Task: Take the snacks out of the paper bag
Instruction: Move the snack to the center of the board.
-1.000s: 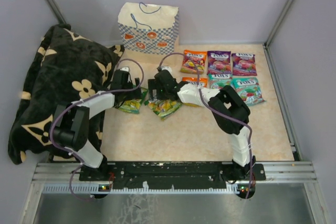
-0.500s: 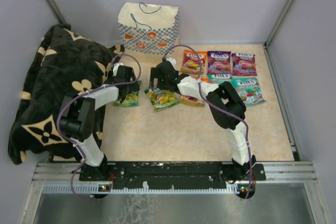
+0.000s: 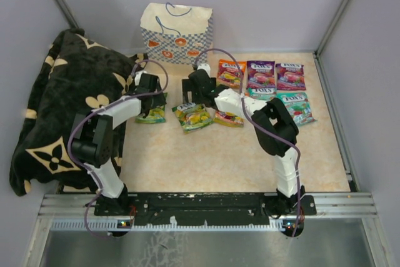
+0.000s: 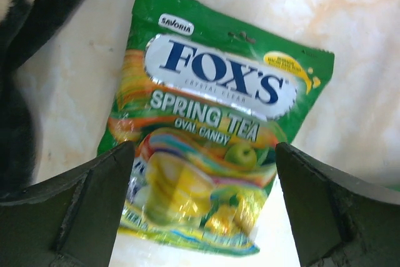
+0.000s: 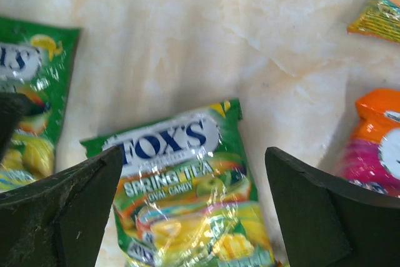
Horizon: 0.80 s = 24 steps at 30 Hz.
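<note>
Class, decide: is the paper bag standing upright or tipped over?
Upright: the paper bag stands on its base, checkered band low, handles uppermost.

Bright, even light, soft shadows; glare streaks the green packet [image 4: 212,148], its lower edge blurred

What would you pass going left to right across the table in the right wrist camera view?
Green glossy candy packet cut off at the left edge → green glossy Spring Tea candy packet → orange-and-pink glossy packet at the right edge.
</note>
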Available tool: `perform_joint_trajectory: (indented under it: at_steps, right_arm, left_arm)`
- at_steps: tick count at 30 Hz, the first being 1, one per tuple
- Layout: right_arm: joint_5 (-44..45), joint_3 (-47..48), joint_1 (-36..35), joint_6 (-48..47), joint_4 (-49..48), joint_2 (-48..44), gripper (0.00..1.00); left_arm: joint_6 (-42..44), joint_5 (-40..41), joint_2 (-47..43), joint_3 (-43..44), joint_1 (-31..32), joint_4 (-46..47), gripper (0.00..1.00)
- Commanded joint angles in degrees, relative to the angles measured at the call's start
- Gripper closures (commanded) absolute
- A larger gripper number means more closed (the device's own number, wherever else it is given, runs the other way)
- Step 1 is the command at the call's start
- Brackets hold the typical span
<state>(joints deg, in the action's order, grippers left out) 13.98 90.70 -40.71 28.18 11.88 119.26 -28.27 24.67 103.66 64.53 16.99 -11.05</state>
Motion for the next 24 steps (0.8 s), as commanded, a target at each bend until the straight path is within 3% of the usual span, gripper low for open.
perform_joint_trajectory:
  at_steps: [1,6,12,19,24]
  right_arm:
    - [3.24,-3.55,-3.01,-9.00,2.47,-5.42,0.05]
    - [0.82,-6.45,-6.55,-11.66,0.11,-2.83,0.06]
    - [-0.64,-2.04,-6.02,-9.16,1.31,3.69,0.04]
    - [4.27,4.71,-1.83,-4.22,0.65,10.26,0.01]
    - [3.48,6.42,-1.30,-4.19,-1.07,8.99,0.01]
  left_arm:
    - [4.23,-3.85,-9.52,-2.87,-0.28,-0.62,0.01]
    - [10.98,-9.74,-17.29,-2.64,-0.42,2.60,0.01]
    - [15.27,-12.94,-19.77,4.19,-2.03,-2.47,0.01]
    - [14.42,-15.61,-21.87,5.69,-4.29,-2.59,0.01]
    - [15.22,-16.11,-22.46,5.85,-4.43,-4.24,0.01]
